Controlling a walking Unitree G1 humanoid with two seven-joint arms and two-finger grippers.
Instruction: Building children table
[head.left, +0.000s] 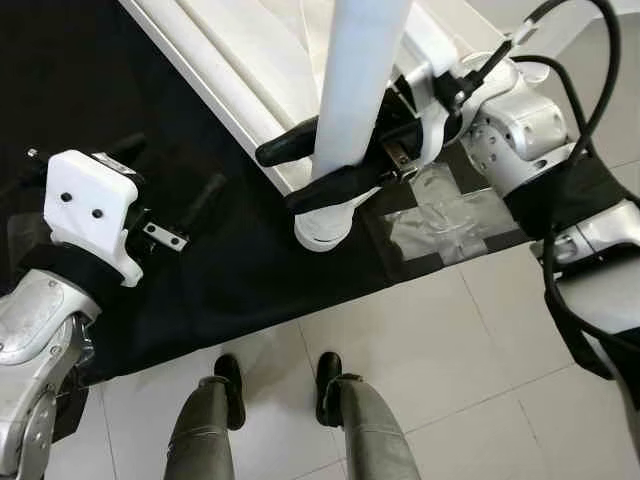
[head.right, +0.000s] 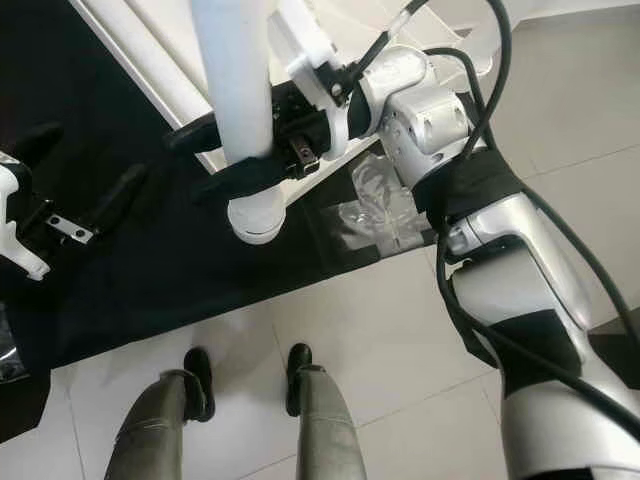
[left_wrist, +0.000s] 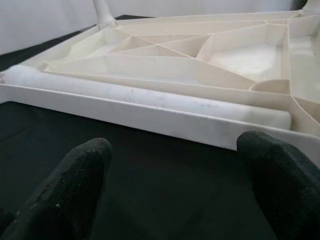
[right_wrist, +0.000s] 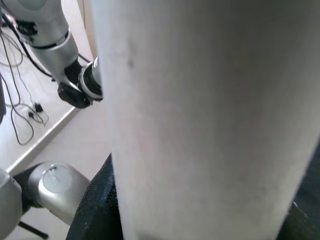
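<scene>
Black cloth (head.left: 250, 270) covers the table on the robot's left, and over it hangs the left pincer (left_wrist: 175, 185), its two black fingers (left_wrist: 75, 185) spread apart with nothing between them, pointed at the near edge of the upturned white plastic tabletop (left_wrist: 210, 60), whose ribbed underside faces up. A loose white table leg (left_wrist: 150, 97) lies along that edge inside the rim. Toward the middle, the right pincer (head.left: 320, 165) is clamped on a second white table leg (head.left: 355, 90), held roughly upright, one finger on each side of the tube; the leg's rounded lower end (head.left: 322, 228) sits at the tabletop's near corner. Right of it, a clear plastic bag (head.left: 445, 215) lies on the cloth's corner. Pale floor tiles (head.left: 470, 350) stretch beyond, with the robot's two feet (head.left: 275, 385) standing on them.
</scene>
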